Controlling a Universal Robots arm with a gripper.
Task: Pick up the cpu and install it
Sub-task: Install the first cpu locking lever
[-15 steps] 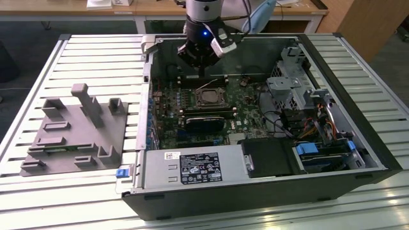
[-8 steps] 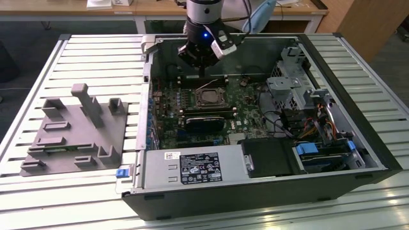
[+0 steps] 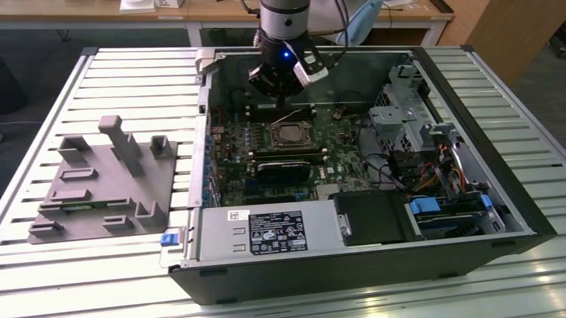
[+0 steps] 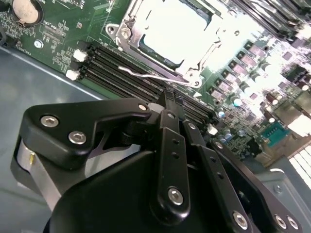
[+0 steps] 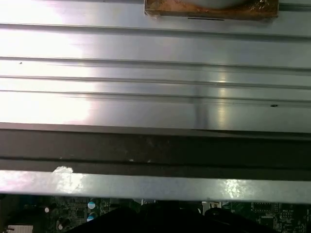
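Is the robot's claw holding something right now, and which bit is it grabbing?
No, it's holding nothing. The gripper hangs inside the computer case, above the socket, where a shiny silver square lies. The gripper is shut on nothing.

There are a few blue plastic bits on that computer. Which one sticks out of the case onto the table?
The blue tab at the case's front corner, on the exterior view's left, beside the grey tray. The other blue piece sits inside the case.

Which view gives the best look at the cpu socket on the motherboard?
The second wrist view: the cpu socket is seen close up, with its metal frame and lever clear, a pale square surface inside it. In the exterior view the socket is small, just below the gripper. The first wrist view mostly faces the case wall.
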